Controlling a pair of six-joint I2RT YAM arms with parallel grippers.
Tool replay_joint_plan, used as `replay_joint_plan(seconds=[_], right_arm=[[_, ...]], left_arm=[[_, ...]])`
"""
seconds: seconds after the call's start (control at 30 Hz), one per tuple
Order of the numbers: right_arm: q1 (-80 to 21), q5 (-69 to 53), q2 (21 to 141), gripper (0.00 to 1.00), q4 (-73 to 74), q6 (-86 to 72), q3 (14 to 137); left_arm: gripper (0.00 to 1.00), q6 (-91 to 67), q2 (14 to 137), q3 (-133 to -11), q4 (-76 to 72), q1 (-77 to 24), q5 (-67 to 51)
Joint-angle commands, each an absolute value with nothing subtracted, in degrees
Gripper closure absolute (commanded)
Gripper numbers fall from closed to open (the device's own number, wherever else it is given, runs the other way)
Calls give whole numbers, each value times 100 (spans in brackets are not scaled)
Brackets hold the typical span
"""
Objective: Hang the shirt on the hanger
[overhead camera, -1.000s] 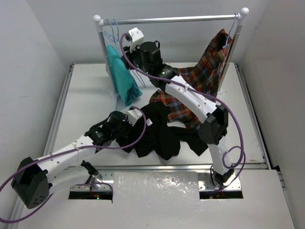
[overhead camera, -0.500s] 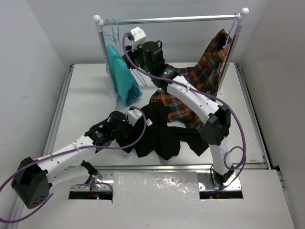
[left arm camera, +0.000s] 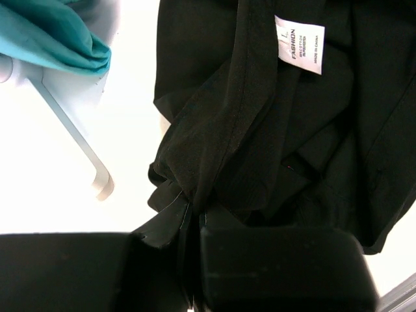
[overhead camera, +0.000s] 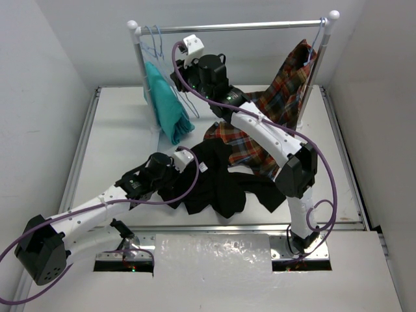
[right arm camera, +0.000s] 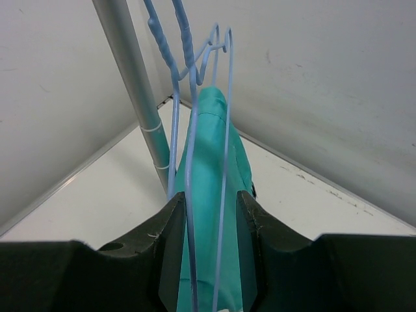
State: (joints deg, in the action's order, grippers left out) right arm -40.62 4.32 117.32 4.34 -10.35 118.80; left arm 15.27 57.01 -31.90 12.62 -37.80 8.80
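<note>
The black shirt point(overhead camera: 221, 182) lies crumpled on the table's middle. My left gripper point(overhead camera: 170, 174) is shut on a fold of it at its left edge; the left wrist view shows the fabric point(left arm camera: 260, 130) pinched between the jaws, with a white label point(left arm camera: 300, 44) above. Pale-blue wire hangers point(overhead camera: 155, 40) hang at the rail's left end. My right gripper point(overhead camera: 183, 84) is raised beside them and open. In the right wrist view the hanger wires point(right arm camera: 221, 130) run between its fingers point(right arm camera: 170, 240), with the jaws apart.
A silver rail point(overhead camera: 234, 26) on white posts spans the back. A teal garment point(overhead camera: 168, 107) hangs at its left end, also in the right wrist view point(right arm camera: 214, 169). A red-orange plaid shirt point(overhead camera: 279, 104) hangs at the right and drapes onto the table.
My right gripper has risen and moved slightly right along the hangers near the rail's left end. The left gripper and the black shirt have not moved.
</note>
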Motion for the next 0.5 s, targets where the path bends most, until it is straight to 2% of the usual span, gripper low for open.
replay_joint_plan(seconds=[0.0,0.47], right_arm=[[-4052,422,11399,65,158,-1063,11892],[-4052,729,11926,69,264,-1099,12137]], left_arm=[[99,1600,5572,-3190,993,-3735,896],[99,1582,5581,-3173,967,-3735,896]])
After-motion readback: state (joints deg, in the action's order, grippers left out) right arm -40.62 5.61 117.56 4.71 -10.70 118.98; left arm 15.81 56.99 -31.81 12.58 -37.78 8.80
